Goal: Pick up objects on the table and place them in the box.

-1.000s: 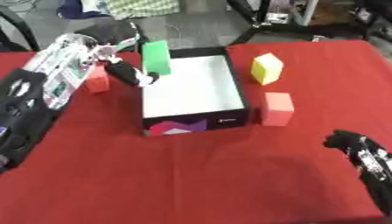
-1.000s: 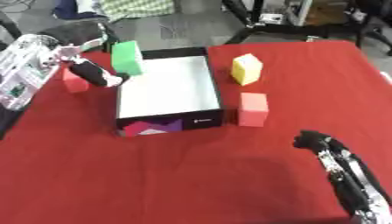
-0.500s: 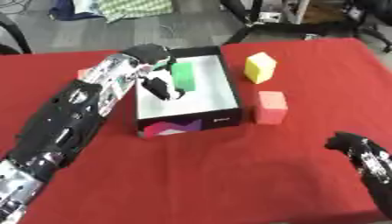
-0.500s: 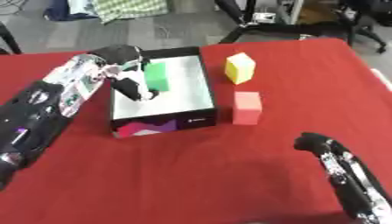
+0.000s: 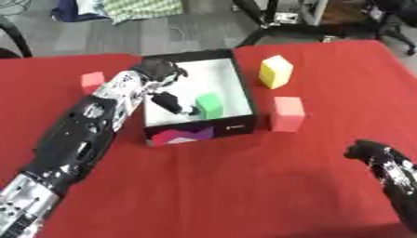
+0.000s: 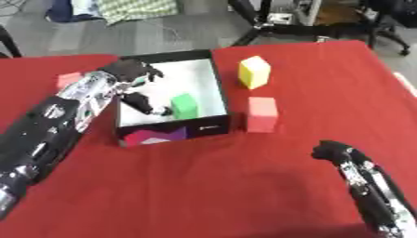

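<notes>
The green block [image 5: 210,105] is seen inside the box [image 5: 243,88], near its front wall, just at the tips of the left hand's fingers [image 5: 172,102]. The left hand [image 5: 159,74] is reached over the box's left wall; its fingers are curled down beside the block, and the block is already let go. The placing step is judged to be at its end. Outside the box, beyond the fingers, a yellow block [image 5: 275,71], a pink block [image 5: 286,113] and a small pink block [image 5: 92,81] are left on the red desk [image 5: 244,186]. Next, the fingers are to be lifted clear and brought to another block. The right hand [image 6: 332,151] is seen curled, holding nothing, near the lower right.
</notes>
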Robot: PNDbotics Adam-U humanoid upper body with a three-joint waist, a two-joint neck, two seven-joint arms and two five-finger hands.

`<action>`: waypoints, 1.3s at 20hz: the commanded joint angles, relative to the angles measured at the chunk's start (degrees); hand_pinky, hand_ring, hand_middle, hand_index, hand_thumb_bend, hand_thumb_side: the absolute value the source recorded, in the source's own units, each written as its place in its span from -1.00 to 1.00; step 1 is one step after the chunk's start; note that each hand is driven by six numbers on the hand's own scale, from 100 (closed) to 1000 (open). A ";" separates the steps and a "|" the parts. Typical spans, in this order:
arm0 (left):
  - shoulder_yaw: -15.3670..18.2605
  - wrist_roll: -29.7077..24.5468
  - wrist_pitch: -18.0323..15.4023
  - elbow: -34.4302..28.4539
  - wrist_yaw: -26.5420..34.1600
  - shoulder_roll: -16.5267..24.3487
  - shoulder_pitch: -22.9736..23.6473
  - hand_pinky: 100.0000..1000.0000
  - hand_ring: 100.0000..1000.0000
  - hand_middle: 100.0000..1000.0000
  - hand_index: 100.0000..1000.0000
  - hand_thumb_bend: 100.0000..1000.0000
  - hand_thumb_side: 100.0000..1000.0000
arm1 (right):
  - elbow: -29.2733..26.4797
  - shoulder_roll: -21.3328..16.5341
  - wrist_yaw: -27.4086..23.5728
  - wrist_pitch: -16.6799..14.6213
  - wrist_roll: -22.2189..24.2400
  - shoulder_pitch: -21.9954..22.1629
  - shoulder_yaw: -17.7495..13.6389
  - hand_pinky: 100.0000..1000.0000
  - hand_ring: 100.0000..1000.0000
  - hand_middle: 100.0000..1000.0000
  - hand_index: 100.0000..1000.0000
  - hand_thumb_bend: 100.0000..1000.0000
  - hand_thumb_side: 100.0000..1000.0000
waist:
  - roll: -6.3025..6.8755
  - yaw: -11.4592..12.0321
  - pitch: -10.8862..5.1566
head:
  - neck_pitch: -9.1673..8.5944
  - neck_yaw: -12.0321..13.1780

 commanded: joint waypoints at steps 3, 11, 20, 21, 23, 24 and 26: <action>4.19 -0.28 1.40 -8.02 4.51 8.21 -3.35 0.52 0.25 0.34 0.82 -0.04 0.48 | -0.55 -0.60 0.16 -0.17 -0.41 0.24 -0.77 1.00 0.52 0.39 0.58 -1.00 0.41 | -0.20 1.06 -1.28 | -0.09 -0.63; 8.44 -5.33 6.42 -6.35 7.84 18.71 -0.21 0.54 0.32 0.40 0.85 0.01 0.42 | -0.49 -0.91 0.54 -0.28 -0.58 0.29 -0.89 1.00 0.52 0.39 0.58 -1.00 0.41 | 0.11 1.45 -1.32 | -0.09 -0.93; 11.09 -4.74 8.83 5.66 1.75 15.46 0.43 0.53 0.34 0.41 0.84 0.07 0.44 | -0.32 -0.98 0.51 -0.42 -0.49 0.30 -0.81 1.00 0.53 0.39 0.58 -1.00 0.42 | -0.22 1.19 -1.18 | -0.09 -1.13; 11.46 -4.28 8.92 7.05 1.13 14.87 0.29 0.53 0.34 0.40 0.84 0.09 0.46 | -0.31 -0.97 0.50 -0.42 -0.45 0.30 -0.78 1.00 0.53 0.39 0.58 -1.00 0.42 | -0.24 1.16 -1.17 | -0.09 -1.12; 12.00 -3.03 8.94 9.06 0.19 13.95 0.18 0.52 0.33 0.39 0.84 0.12 0.48 | -0.28 -0.96 0.46 -0.40 -0.40 0.32 -0.73 1.00 0.53 0.39 0.58 -1.00 0.43 | -0.28 1.07 -1.11 | -0.09 -1.07; 12.22 -2.30 9.00 9.81 -0.20 13.59 0.23 0.52 0.33 0.39 0.84 0.12 0.48 | -0.29 -0.97 0.44 -0.39 -0.37 0.32 -0.70 1.00 0.53 0.39 0.58 -1.00 0.43 | -0.30 1.01 -1.06 | -0.09 -1.06; 12.69 -0.79 9.30 11.28 -0.88 12.94 0.36 0.51 0.32 0.38 0.83 0.09 0.45 | -0.31 -0.96 0.38 -0.39 -0.32 0.27 -0.65 1.00 0.53 0.39 0.58 -1.00 0.44 | -0.35 0.85 -0.91 | -0.09 -0.99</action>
